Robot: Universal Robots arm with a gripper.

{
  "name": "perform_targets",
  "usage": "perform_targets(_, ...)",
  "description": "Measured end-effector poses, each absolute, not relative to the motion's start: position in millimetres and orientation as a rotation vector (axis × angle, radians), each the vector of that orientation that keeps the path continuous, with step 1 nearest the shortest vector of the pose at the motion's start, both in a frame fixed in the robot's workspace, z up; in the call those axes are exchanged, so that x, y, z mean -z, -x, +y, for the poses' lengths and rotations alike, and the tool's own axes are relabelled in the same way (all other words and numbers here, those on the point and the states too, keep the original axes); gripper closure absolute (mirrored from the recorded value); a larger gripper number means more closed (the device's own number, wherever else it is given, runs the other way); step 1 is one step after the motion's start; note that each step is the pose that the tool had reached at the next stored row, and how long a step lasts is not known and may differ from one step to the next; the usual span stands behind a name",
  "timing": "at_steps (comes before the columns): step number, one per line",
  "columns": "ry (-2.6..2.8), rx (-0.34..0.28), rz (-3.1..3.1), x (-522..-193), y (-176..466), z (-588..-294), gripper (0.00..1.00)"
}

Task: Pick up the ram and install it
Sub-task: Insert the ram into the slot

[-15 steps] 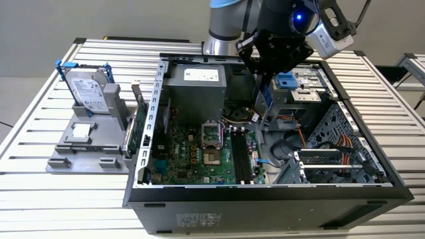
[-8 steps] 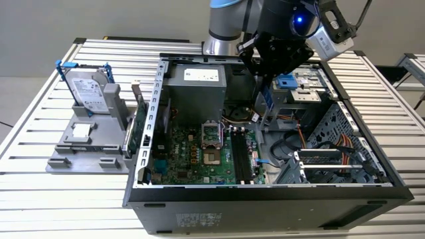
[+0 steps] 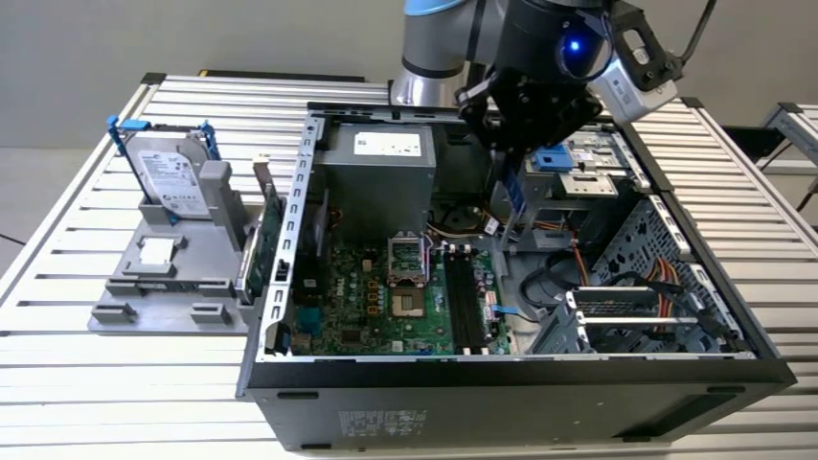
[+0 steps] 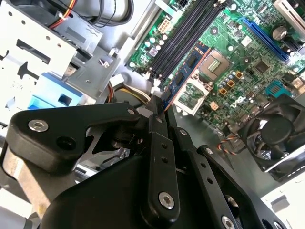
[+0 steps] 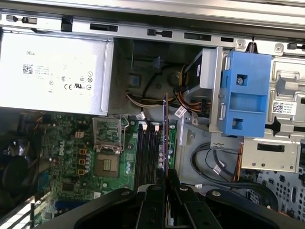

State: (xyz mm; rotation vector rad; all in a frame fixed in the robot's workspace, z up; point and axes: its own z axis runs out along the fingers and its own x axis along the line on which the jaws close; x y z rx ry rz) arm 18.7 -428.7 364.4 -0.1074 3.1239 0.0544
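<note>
My pincer (image 4: 160, 109) is clamped narrow on the ram (image 4: 183, 76), holding it over the black memory slots (image 4: 185, 36) of the green motherboard (image 4: 233, 59).

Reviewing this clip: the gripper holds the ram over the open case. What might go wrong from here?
1. The gripper pinches the ram at one end, so the stick may pivot or slip when pressed down.
2. The ram is not yet seated in the memory slots; slightly misaligned, it could jam on a slot edge.
3. Loose cables lie near the slots' end and might snag it.
</note>
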Motion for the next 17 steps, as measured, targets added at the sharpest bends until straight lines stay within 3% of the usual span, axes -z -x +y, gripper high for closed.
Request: perform_targets(17, 0.102, -0.054, 3.124, -356.8, -18.8, -428.7, 1.0)
